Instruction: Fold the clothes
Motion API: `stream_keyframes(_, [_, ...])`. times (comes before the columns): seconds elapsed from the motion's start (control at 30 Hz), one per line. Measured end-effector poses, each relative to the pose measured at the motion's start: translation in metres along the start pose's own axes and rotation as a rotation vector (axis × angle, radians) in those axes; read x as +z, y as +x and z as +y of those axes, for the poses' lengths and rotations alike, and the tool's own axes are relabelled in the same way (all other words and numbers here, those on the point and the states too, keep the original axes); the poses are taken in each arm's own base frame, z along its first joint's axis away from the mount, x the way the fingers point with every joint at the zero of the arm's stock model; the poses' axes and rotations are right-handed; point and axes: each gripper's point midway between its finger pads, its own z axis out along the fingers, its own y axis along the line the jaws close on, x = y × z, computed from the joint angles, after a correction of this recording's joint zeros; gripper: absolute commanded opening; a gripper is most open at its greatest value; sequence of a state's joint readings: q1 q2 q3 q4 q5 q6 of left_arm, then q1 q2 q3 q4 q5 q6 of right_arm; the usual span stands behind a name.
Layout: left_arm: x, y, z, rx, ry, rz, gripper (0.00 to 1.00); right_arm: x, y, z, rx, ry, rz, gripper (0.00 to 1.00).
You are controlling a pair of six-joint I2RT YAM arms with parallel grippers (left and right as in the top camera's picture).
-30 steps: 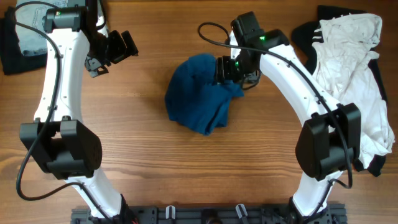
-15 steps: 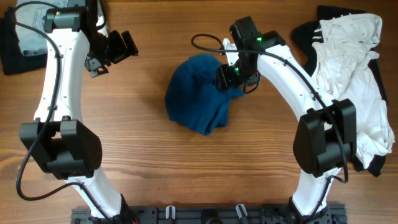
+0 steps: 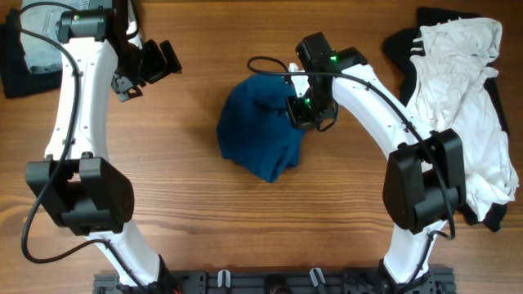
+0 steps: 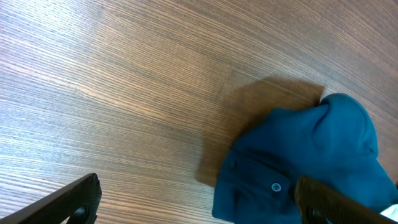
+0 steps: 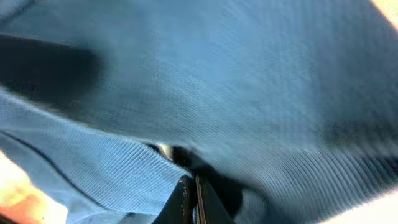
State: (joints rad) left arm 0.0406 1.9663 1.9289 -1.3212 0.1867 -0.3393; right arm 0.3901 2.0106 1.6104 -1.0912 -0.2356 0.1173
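Right hand (image 3: 301, 110) is closed, its jaws pressed together on a fold of the shirt (image 3: 257, 131) at the shirt's 2 o'clock edge. In the right wrist view the fingertips (image 5: 189, 194) meet at the bottom of the frame. Blue cloth (image 5: 249, 93) fills the rest of that view, ribbed near the tips.

The shirt lies crumpled in a rounded heap near the middle of the desk (image 3: 245, 229), a little toward 12 o'clock. It is dark blue and unfolded, with creases running across it. The left wrist view shows the heap (image 4: 298, 155) with one small button (image 4: 274, 186) on a seamed edge and a shadow on the wood beside it.

Left hand (image 3: 161, 60) hangs above bare wood at 10 o'clock from the shirt, well apart from it. Its jaws are spread wide and hold nothing.

At the 3 o'clock edge of the desk lies a white garment (image 3: 458, 90), loosely piled over a black garment (image 3: 400, 45). In the 10 o'clock corner, partly behind the left arm, rests a dark bundle (image 3: 20, 61) with a pale patch; what it is cannot be told.
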Motion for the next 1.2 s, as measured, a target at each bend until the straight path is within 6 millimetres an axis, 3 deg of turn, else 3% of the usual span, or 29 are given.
stream_keyframes(0.23, [0.000,0.001,0.000,-0.001,-0.001,0.003,1.00,-0.009,0.044,-0.041,0.169,0.248,0.152,0.04])
stream_keyframes(0.4, [0.000,0.001,0.000,-0.001,-0.001,0.003,1.00,-0.015,0.048,-0.061,0.248,0.374,0.143,0.04])
stream_keyframes(0.6, [0.000,0.001,0.000,0.000,-0.001,0.002,1.00,-0.022,0.042,-0.063,0.293,0.391,0.102,0.05])
stream_keyframes(0.67, [0.000,0.001,0.000,0.000,-0.001,0.002,1.00,-0.039,0.013,-0.045,0.255,0.289,-0.022,0.09])
stream_keyframes(0.77, [0.000,-0.002,-0.001,0.002,0.003,-0.008,1.00,-0.099,-0.047,0.031,0.041,-0.086,-0.327,0.08])
stream_keyframes(0.87, [0.000,-0.003,-0.001,0.003,0.006,-0.014,1.00,-0.127,-0.062,0.080,-0.095,-0.318,-0.419,0.09])
stream_keyframes(0.97, [0.000,-0.003,-0.001,0.003,0.006,-0.013,1.00,-0.117,-0.065,0.119,-0.175,-0.525,-0.378,0.09])
stream_keyframes(1.03, [0.000,-0.003,-0.001,0.003,0.005,-0.014,1.00,-0.088,-0.068,0.145,-0.184,-0.666,-0.295,0.09])
stream_keyframes(1.1, [0.000,-0.003,-0.001,0.003,0.005,-0.013,1.00,-0.055,-0.067,0.157,-0.143,-0.729,-0.203,0.08])
stream_keyframes(1.2, [0.000,-0.003,-0.001,0.003,0.005,-0.014,1.00,-0.019,-0.063,0.154,-0.034,-0.723,-0.096,0.09])
